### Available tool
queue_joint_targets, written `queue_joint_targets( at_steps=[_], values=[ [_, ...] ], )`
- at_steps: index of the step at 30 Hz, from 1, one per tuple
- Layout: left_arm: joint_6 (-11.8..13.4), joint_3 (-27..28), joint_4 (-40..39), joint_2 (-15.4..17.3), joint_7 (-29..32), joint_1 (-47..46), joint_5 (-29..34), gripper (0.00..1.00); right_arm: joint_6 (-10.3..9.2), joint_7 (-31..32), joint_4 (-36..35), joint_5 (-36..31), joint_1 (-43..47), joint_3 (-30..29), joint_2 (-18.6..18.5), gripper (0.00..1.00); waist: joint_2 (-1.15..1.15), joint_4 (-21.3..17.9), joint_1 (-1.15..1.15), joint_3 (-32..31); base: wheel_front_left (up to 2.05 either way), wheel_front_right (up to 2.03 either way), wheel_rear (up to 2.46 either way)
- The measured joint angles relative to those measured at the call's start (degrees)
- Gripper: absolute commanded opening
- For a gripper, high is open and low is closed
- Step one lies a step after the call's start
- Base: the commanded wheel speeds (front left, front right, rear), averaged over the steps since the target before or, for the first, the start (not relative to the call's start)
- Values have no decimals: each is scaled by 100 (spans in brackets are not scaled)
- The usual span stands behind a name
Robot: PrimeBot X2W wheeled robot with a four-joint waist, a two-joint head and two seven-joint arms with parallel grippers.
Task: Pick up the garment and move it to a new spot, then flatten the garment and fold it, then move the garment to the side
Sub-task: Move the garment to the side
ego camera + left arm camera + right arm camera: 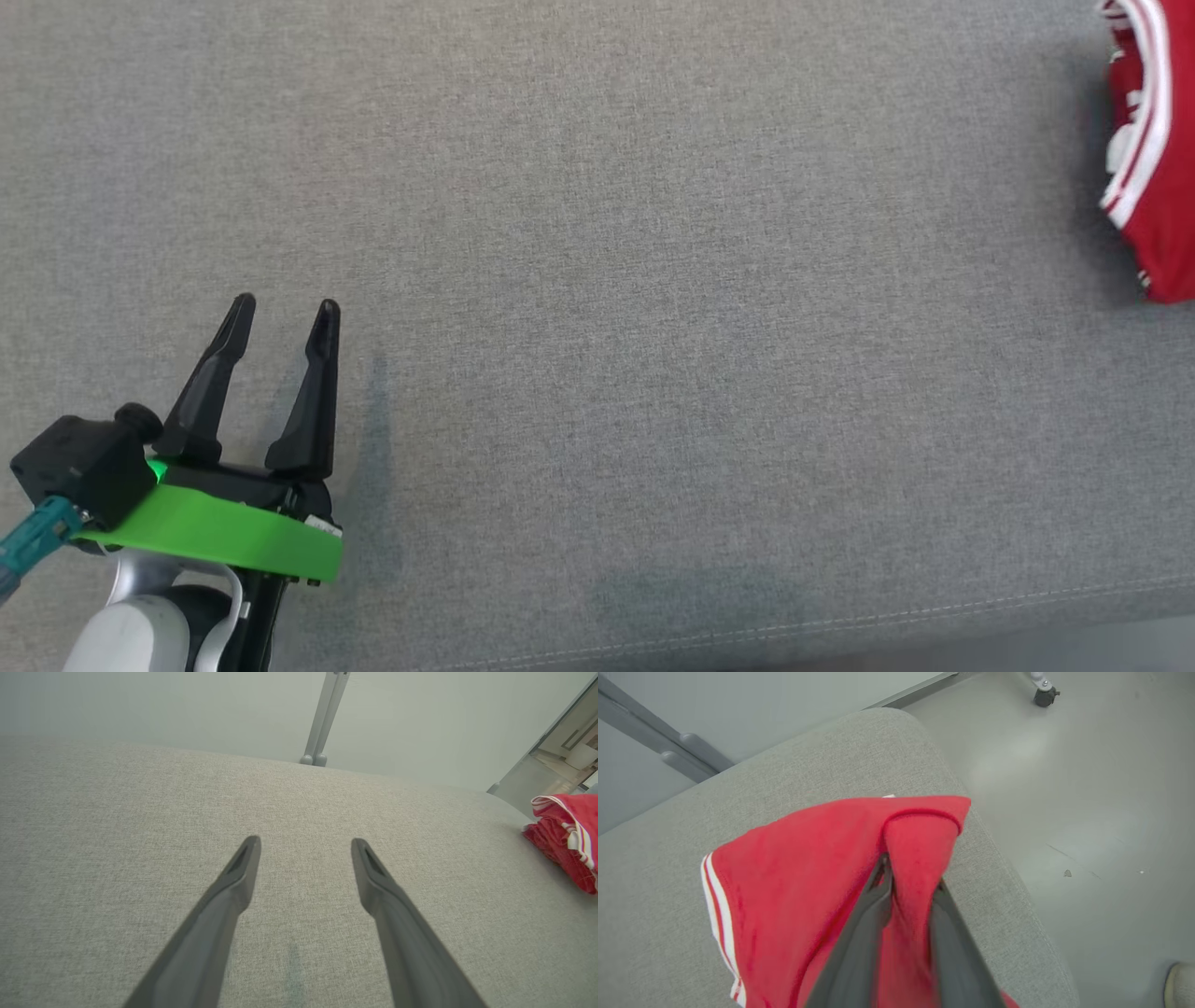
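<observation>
Red garment (808, 858), seemingly folded, lies at the bench (653, 280) side, right gripper (911, 872) jaws clamping it, release pending; left gripper (285, 313) jaws apart.

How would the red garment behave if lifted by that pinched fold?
Probably floppy: the red garment bunches and creases around the right tool. Likely light, since a narrow pinch gathers it. It lies near the rounded edge of the grey cushion, so a push might slide it off.

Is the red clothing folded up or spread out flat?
Folded up, not flat. The red garment lies in a small doubled-over bundle, its white-striped edges stacked in layers.
</observation>
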Motion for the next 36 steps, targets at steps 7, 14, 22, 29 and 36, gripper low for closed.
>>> queue_joint_targets(
  at_steps=[7,14,22,29,36],
  values=[
    [7,4,-36,20,77,-118,75,100,-2,-1095,434,-669,235,37,361,100,0,-9,0,213,0,0,0],
    [60,93,-24,51,99,-198,132,100,-2,-1942,828,-957,527,323,1170,100,0,3,0,275,0,0,0],
    [75,60,109,-11,38,-232,131,100,-2,-2913,1099,-1193,611,198,1295,100,0,-50,-1,125,0,0,0],
    [75,163,413,-96,-222,-277,127,100,20,-4032,783,-1278,754,-42,1248,100,0,-66,-1,-209,0,0,0],
    [145,436,728,-100,-532,-118,144,100,98,-4718,322,-1419,1335,-32,1352,100,0,-137,-1,-648,0,0,0]
  ],
)
